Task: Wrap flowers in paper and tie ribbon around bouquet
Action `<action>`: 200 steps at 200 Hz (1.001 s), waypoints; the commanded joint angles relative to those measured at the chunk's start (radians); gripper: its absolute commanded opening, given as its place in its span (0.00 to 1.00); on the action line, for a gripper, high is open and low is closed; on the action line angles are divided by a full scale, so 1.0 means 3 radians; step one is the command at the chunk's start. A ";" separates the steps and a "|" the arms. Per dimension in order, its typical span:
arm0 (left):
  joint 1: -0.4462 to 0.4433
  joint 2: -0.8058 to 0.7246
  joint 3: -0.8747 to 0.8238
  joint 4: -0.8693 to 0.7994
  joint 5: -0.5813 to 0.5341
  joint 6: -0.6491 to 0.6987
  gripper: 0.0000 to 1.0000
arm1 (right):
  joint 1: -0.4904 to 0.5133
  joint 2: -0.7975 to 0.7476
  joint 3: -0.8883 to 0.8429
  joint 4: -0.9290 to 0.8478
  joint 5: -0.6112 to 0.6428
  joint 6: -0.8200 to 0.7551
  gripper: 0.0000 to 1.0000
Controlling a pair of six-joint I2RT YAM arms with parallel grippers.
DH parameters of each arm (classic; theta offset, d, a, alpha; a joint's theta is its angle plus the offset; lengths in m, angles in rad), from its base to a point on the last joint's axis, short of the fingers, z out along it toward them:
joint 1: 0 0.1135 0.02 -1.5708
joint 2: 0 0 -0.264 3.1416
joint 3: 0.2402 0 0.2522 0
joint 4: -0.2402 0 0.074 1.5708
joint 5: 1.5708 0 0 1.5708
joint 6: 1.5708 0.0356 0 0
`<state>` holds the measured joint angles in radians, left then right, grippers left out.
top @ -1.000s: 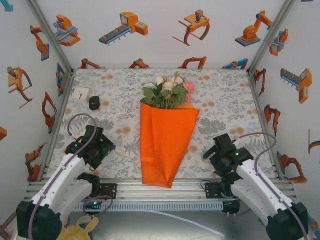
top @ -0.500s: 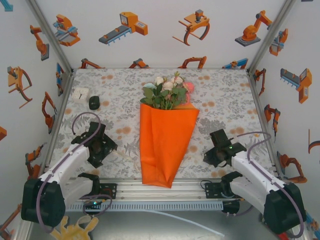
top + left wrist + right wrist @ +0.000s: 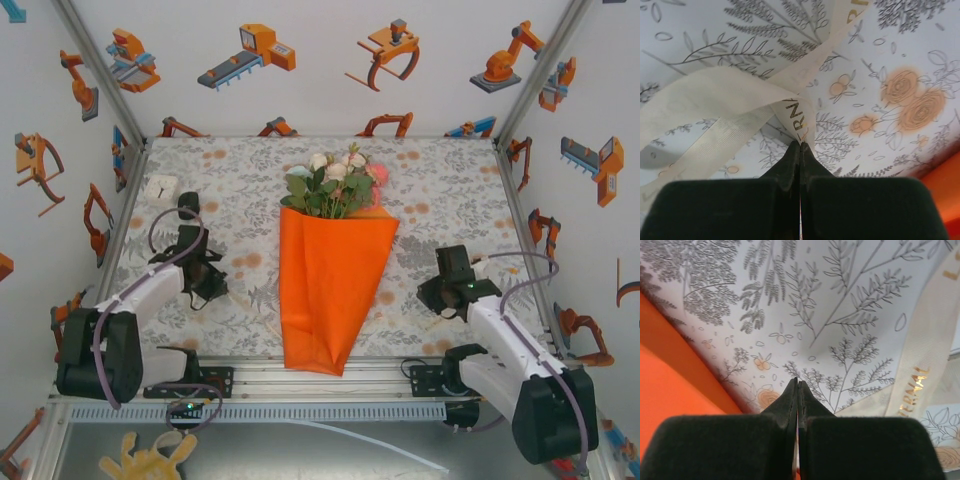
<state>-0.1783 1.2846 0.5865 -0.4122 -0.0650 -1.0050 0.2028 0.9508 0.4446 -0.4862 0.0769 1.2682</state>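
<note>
On the left, the left gripper point(image 3: 800, 146) sits low over the flowered tablecloth point(image 3: 450, 190), its two black fingers pressed together. A fold of the cream ribbon point(image 3: 715, 95) lies right at their tips, and I cannot tell whether they nip it. In the middle lies the bouquet point(image 3: 335, 230), its pink and white flowers point(image 3: 335, 180) pointing to the far side from a cone of orange paper point(image 3: 330, 300) that reaches the table's near edge. On the right, the right gripper point(image 3: 797, 384) is closed on nothing, above bare cloth between the paper's edge and a gold-lettered stretch of ribbon.
</note>
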 commanded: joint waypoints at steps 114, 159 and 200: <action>0.0365 0.0172 0.0285 0.0143 -0.0064 0.0184 0.00 | -0.0446 -0.0764 0.0103 -0.1561 -0.0060 -0.0200 0.95; 0.0361 0.0216 0.0362 0.0146 0.0008 0.0262 0.00 | -0.0451 -0.0090 0.0106 -0.1270 -0.0044 -0.0027 0.95; 0.0361 0.0255 0.0349 0.0167 0.0044 0.0252 0.00 | -0.0456 0.0214 0.0081 -0.0908 0.0138 -0.0026 0.74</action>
<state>-0.0757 1.3563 0.6773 -0.3450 -0.0586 -0.9493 0.0650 0.9890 0.4732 -0.8360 0.0555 1.2331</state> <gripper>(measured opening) 0.008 0.842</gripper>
